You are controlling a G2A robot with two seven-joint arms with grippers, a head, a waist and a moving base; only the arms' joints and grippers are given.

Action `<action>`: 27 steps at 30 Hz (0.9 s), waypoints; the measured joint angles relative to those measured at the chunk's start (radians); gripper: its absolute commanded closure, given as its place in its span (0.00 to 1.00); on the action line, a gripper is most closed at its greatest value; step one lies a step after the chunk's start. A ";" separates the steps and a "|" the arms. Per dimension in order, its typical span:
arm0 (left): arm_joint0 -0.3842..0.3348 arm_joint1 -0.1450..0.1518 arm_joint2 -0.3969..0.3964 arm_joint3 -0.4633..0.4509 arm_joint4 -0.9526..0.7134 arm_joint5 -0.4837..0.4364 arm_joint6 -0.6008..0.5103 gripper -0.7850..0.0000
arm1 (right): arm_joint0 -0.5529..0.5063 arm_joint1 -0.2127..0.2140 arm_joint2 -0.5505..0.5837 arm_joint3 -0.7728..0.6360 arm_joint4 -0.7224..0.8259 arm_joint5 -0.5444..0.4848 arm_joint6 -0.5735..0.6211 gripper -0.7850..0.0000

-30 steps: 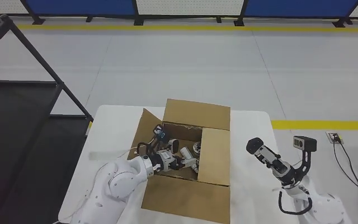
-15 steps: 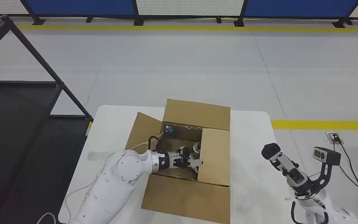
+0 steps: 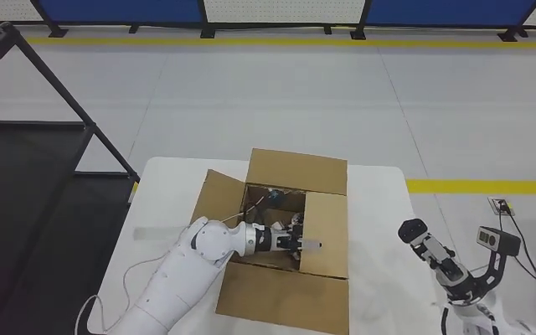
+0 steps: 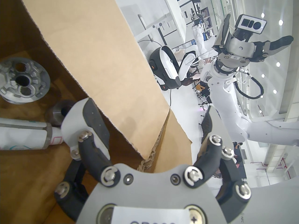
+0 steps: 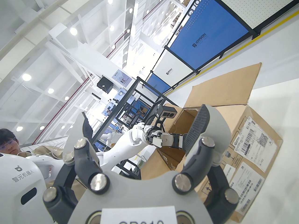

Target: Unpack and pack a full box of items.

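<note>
The left gripper (image 4: 144, 117), jaws open, straddled one side of the box (image 3: 322, 222); the right gripper (image 5: 143, 115), jaws open and empty, was well apart.

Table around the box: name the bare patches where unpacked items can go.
Bare table runs from the box to the far-left corner, and between the box and the right arm. Inside the box is crowded: left gripper, metal spool, tube.

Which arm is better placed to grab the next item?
Left, probably: the left pincer is open at the box, beside the white tube; the right pincer is away from the box.
</note>
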 measured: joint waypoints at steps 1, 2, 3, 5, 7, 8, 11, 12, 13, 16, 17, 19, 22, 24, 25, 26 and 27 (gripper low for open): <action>-0.004 -0.003 0.006 0.008 -0.002 -0.002 0.000 0.00 | -0.001 0.000 0.000 0.000 0.001 -0.001 -0.001 0.00; -0.008 -0.007 0.011 0.016 -0.005 -0.005 0.000 0.00 | -0.003 0.001 0.001 0.000 0.001 -0.002 -0.003 0.00; -0.013 -0.010 0.016 0.026 -0.007 -0.008 -0.001 0.00 | -0.004 0.002 0.001 0.000 0.002 -0.003 -0.004 0.00; -0.019 -0.015 0.022 0.040 -0.013 -0.013 -0.003 0.00 | -0.006 0.002 0.001 -0.001 0.004 -0.004 -0.006 0.00; -0.024 -0.020 0.026 0.054 -0.020 -0.018 -0.006 0.00 | -0.006 0.004 0.001 -0.001 0.005 -0.007 -0.007 0.00; -0.025 -0.021 0.027 0.059 -0.022 -0.019 -0.006 0.00 | -0.006 0.004 0.000 0.000 0.005 -0.007 -0.007 0.00; -0.027 -0.028 0.034 0.069 -0.033 -0.021 -0.007 0.00 | -0.006 0.006 -0.001 0.001 0.007 -0.007 -0.004 0.00; -0.028 -0.031 0.036 0.071 -0.038 -0.021 -0.004 0.00 | -0.005 0.007 -0.001 0.001 0.008 -0.007 -0.003 0.00; -0.028 -0.033 0.039 0.073 -0.041 -0.021 -0.001 0.00 | -0.005 0.007 -0.001 0.001 0.008 -0.007 -0.003 0.00; -0.029 -0.041 0.046 0.076 -0.047 -0.019 0.016 0.00 | -0.005 0.009 0.000 0.004 0.010 -0.009 -0.001 0.00; -0.029 -0.044 0.047 0.077 -0.049 -0.019 0.024 0.00 | -0.006 0.010 0.001 0.005 0.012 -0.009 -0.001 0.00; -0.026 -0.048 0.046 0.080 -0.058 -0.019 0.046 0.00 | -0.008 0.011 0.002 0.007 0.016 -0.009 0.000 0.00; -0.021 -0.053 0.040 0.084 -0.071 -0.019 0.078 0.00 | -0.010 0.013 0.003 0.008 0.021 -0.012 0.001 0.00; -0.015 -0.056 0.036 0.084 -0.086 -0.020 0.093 0.00 | -0.011 0.014 0.003 0.009 0.023 -0.013 0.001 0.00; -0.013 -0.057 0.034 0.084 -0.093 -0.022 0.096 0.00 | -0.011 0.015 0.003 0.009 0.024 -0.013 0.002 0.00; -0.011 -0.058 0.032 0.084 -0.097 -0.025 0.099 0.00 | -0.011 0.015 0.003 0.009 0.024 -0.013 0.003 0.00; -0.009 -0.059 0.030 0.082 -0.101 -0.029 0.102 0.00 | -0.011 0.016 0.002 0.011 0.025 -0.014 0.004 0.00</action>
